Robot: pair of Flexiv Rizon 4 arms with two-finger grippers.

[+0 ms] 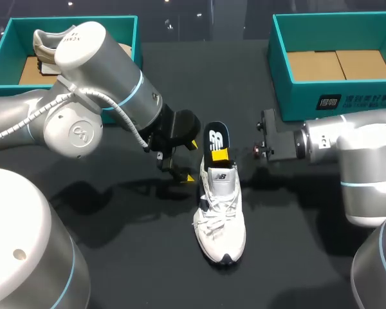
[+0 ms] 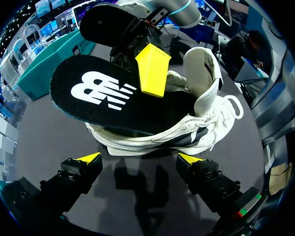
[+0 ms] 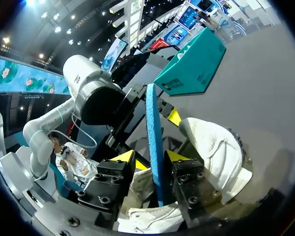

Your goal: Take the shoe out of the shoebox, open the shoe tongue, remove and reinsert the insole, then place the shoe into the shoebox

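Shoe (image 1: 222, 219) lies near-far, toe near (insole (image 1: 216, 138) jutting heelward).

Setting: exhibition hall demo table. Evidence: silver jointed left arm (image 1: 77, 122) and right arm (image 1: 357, 154) over a black tabletop (image 1: 116, 257). Teal left shoebox (image 1: 5, 46) at its far left corner, teal right shoebox (image 1: 302, 103) at its far right corner.
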